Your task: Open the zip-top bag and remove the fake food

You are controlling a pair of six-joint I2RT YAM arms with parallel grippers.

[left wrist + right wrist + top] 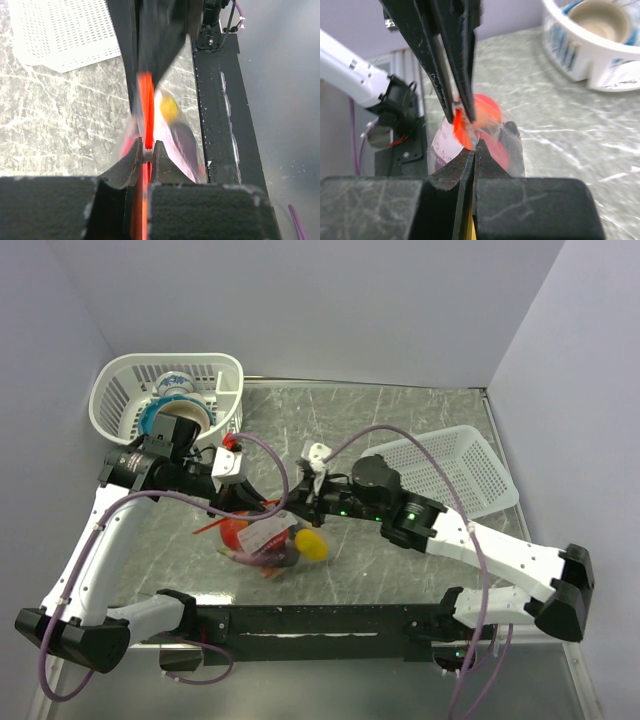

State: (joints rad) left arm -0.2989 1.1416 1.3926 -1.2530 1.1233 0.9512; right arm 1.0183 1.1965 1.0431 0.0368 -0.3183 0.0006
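The clear zip-top bag hangs just above the table between my two grippers. Through the plastic I see fake food: a red tomato, a yellow piece and a dark purple piece. My left gripper is shut on the orange-red zip strip; its jaws pinch it. My right gripper is shut on the same strip close by. The tomato shows behind the strip in the right wrist view. The yellow piece and the purple one show in the left wrist view.
A white basket at the back left holds blue-and-white bowls and a cup. A second white basket lies at the right. The black base rail runs along the near edge.
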